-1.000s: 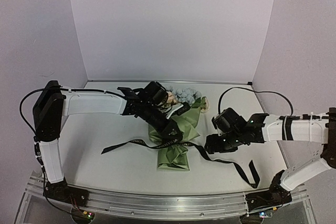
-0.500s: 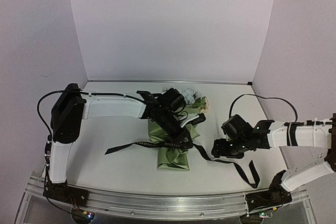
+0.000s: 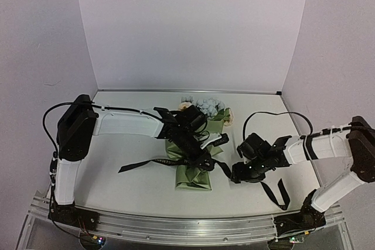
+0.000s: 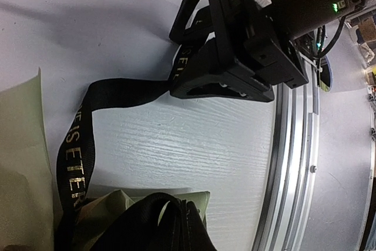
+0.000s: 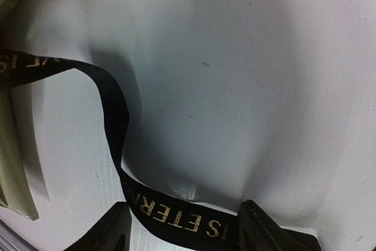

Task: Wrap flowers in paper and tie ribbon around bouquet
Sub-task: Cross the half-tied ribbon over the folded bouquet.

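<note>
Right wrist view: my right hand [image 5: 183,230] has slid in toward the olive-green paper bouquet [image 3: 191,177]. It's released, straddling the narrow black lettered ribbon [image 5: 115,116]. My left hand [image 3: 207,160] stays clenched there. Grab's next, I reckon.

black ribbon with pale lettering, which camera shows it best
Top external: only there does the long black lettered ribbon show along its whole run, from its left tail across the olive-green paper bouquet to its right tail. Each wrist view shows just a short stretch, close enough to read gold letters.
</note>
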Tool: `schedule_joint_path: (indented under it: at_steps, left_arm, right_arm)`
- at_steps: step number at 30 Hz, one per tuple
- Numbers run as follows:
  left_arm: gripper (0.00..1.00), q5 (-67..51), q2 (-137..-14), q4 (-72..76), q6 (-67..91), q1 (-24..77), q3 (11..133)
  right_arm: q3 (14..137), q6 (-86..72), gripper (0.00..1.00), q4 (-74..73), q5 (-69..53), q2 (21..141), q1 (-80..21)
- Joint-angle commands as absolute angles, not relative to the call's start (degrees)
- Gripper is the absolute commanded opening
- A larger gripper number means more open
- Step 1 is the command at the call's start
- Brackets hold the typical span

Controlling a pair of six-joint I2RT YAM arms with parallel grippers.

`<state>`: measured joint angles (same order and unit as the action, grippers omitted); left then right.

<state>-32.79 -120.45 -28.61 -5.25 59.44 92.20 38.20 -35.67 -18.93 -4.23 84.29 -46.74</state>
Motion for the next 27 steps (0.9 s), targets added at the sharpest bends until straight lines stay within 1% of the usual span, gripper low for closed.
schedule_joint_path:
  at_steps: [1, 3, 4, 7, 10, 13, 16, 18, 22, 27]
  left_arm:
    - [0.00, -32.3, -116.0, -24.2, -3.3, 59.5, 90.3]
    - [0.00, -32.0, -115.7, -23.6, -3.0, 59.5, 89.8]
    - [0.00, -31.9, -115.5, -23.3, -3.0, 59.5, 89.5]
    - [0.00, -31.2, -114.5, -22.0, -2.6, 59.5, 88.6]
    - [0.00, -30.2, -112.9, -20.0, -2.0, 59.5, 87.0]
    - [0.00, -29.5, -111.3, -17.3, -1.6, 59.4, 84.9]
    - [0.00, -29.5, -110.9, -16.5, -2.3, 59.4, 83.9]
    - [0.00, -29.3, -110.5, -15.2, -2.9, 59.5, 82.9]
    - [0.00, -29.4, -110.4, -12.4, -4.5, 59.5, 81.5]
    - [0.00, -30.9, -111.9, -11.3, -7.4, 59.5, 82.2]
  right_arm:
    - [40.1, -33.5, 0.61, -16.6, -5.2, 86.9, -46.8]
    - [40.1, -33.9, 0.58, -16.8, -4.7, 87.4, -46.9]
    - [40.1, -34.1, 0.55, -16.9, -4.5, 87.7, -47.0]
    - [40.1, -34.7, 0.37, -17.2, -3.7, 88.1, -47.0]
    - [40.7, -35.4, 0.12, -18.2, -2.8, 87.3, -46.9]
    - [43.3, -35.7, 0.01, -20.4, -4.2, 85.3, -46.1]
    - [47.4, -37.7, 0.00, -22.2, -10.1, 83.9, -42.9]
    - [50.6, -39.7, 0.00, -23.7, -17.2, 84.4, -41.2]
    - [59.7, -41.4, 0.00, -27.8, -26.8, 87.3, -40.6]
    - [66.3, -44.2, 0.00, -30.7, -31.3, 89.7, -39.4]
